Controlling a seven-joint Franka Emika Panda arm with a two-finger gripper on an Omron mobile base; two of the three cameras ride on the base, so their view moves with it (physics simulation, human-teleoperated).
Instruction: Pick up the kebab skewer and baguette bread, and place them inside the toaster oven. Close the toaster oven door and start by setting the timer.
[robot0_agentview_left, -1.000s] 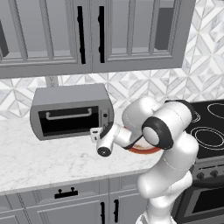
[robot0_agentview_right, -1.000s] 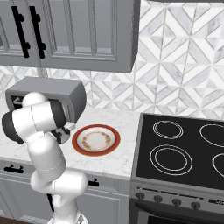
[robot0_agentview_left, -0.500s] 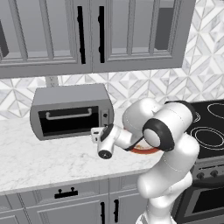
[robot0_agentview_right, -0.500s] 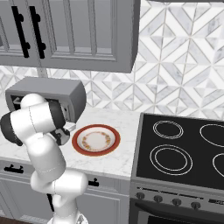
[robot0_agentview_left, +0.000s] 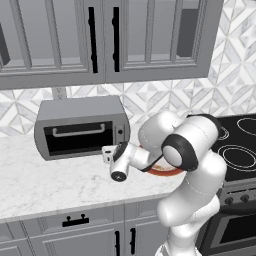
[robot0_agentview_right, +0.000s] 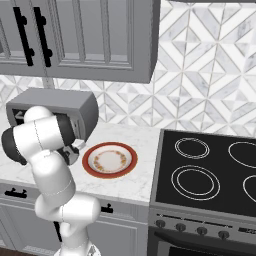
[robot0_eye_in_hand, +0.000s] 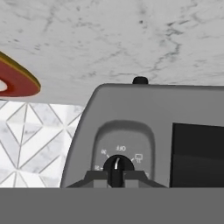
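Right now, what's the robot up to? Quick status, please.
Gripper shut on the timer knob. Toaster oven door closed, plate bare beside it. Nothing in the way.

The toaster oven (robot0_agentview_left: 80, 125) at the left centre is silver-grey with a dark door (robot0_agentview_left: 75, 140). The plate (robot0_agentview_right: 109, 160) is red-rimmed with a cream middle. The counter (robot0_agentview_left: 45, 182) is white marble with grey veins; the backsplash (robot0_agentview_right: 210, 90) at the upper right has grey-white diamonds.
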